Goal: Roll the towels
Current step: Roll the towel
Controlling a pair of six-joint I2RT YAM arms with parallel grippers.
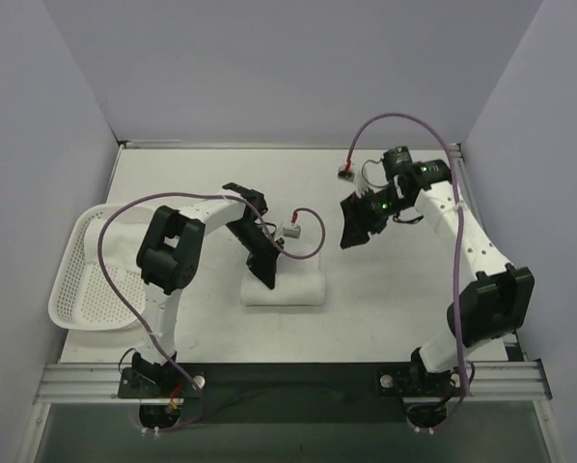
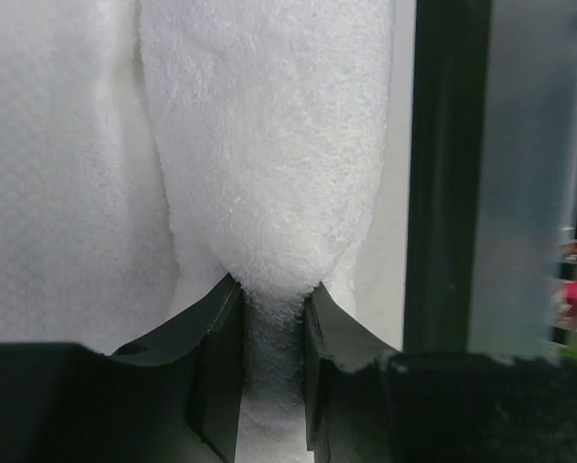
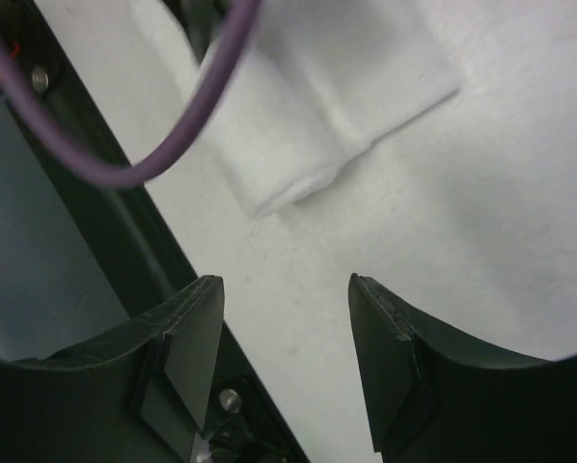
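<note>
The left gripper (image 2: 272,328) is pinching a thick fold of white towel (image 2: 269,145) at six o'clock, its dark fingers (image 2: 216,357) pressing on both sides of the cloth. The fold is swelling out toward twelve o'clock. At three o'clock a dark upright strip (image 2: 448,174) is standing beside a pale grey panel (image 2: 530,174).

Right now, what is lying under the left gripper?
The folded white towel lies under it on the table, and the left gripper is shut on a fold of it. From above, the gripper hides part of the towel; whatever is beneath the towel cannot be seen.
</note>
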